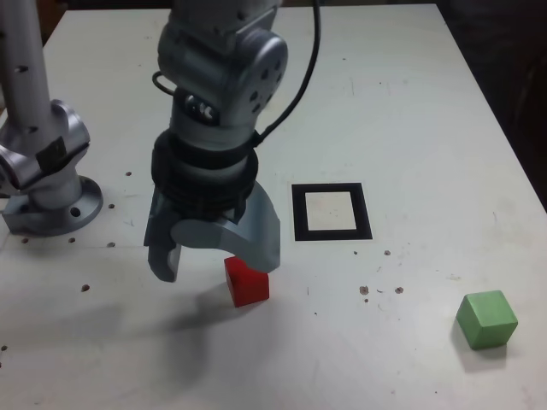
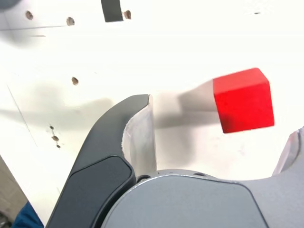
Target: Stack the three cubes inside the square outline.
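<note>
The arm is finished in silver-grey, with rounded joint housings. A ribbed black collar is fitted above the gripper. A black cable is routed down beside the upper housing. The base is a round grey flange in which bolt holes are seen. In the wrist view, one finger is seen as dark grey with a pale inner pad.

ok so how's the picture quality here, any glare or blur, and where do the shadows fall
Exterior view: soft and slightly grainy, even light; the tool throws a broad shadow toward the view's lower left, and the green cube has a small one beneath. Wrist view: the table is washed out, nearly pure white; the red cube stays fairly sharp, with a grey shadow stretching toward the dark finger.
</note>
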